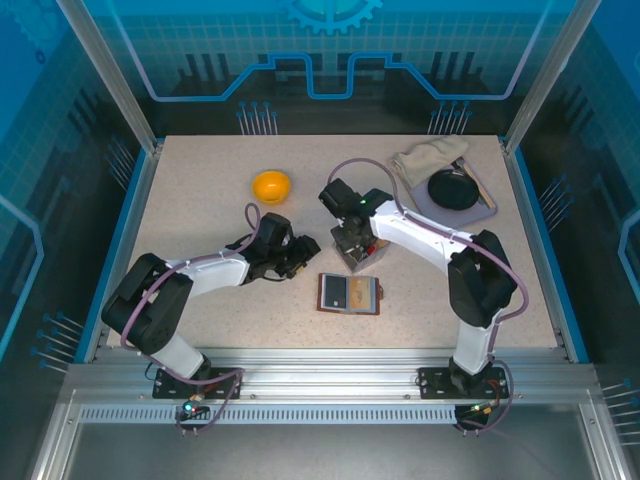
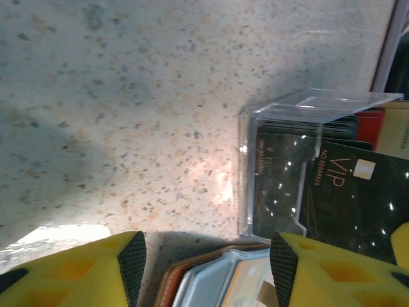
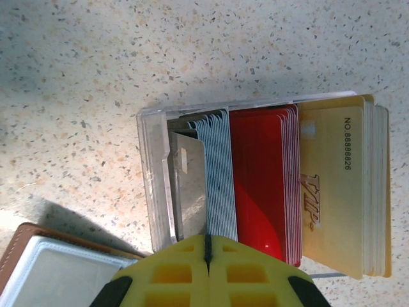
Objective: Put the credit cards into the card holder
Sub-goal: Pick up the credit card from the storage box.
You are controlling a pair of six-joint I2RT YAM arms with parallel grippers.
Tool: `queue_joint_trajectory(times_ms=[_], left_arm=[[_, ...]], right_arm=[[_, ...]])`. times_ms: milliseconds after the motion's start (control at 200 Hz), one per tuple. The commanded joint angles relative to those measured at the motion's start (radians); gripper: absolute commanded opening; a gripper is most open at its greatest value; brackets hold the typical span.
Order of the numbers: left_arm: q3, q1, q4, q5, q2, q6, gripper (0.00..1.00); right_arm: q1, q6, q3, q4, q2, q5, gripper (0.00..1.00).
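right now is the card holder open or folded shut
Open. The card holder lies spread flat on the table, its pale inner pockets facing up within the brown leather edge.

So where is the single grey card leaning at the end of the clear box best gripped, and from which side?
Probably its top edge, from above through the open top of the clear box, one finger on each face. The grey card stands on edge, leaning toward the grey pack; the walls block its sides.
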Motion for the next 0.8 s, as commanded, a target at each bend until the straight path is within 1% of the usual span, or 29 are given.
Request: queue_joint_trajectory(times_ms=[0,165,305,410,525,630,795], left_arm=[[-0.022,0.008,0.099,0.056,-0.037,0.008,0.58],[-0.029,0.013,0.187,0.091,-0.036,0.000,0.62],[-0.047,0.033,0.332,0.147,-0.009,-0.039,0.65],[-0.044,0.044,0.452,0.202,0.025,-0.068,0.67],[-0.019,0.051,0.547,0.264,0.080,-0.095,0.69],[0.001,0.052,0.621,0.300,0.124,-0.130,0.70],[0.024,0.050,0.712,0.341,0.139,-0.157,0.71]], right_arm=[[-0.033,0.026,-0.019,0.025,-0.083,-0.113,0.00],[-0.071,0.052,-0.055,0.053,-0.140,-0.195,0.00],[-0.119,0.084,-0.105,0.098,-0.194,-0.299,0.00],[-0.168,0.124,-0.146,0.145,-0.242,-0.414,0.00],[-0.222,0.169,-0.187,0.197,-0.296,-0.539,0.00],[-0.269,0.207,-0.212,0.238,-0.331,-0.649,0.00],[-0.326,0.263,-0.239,0.296,-0.370,-0.770,0.00]])
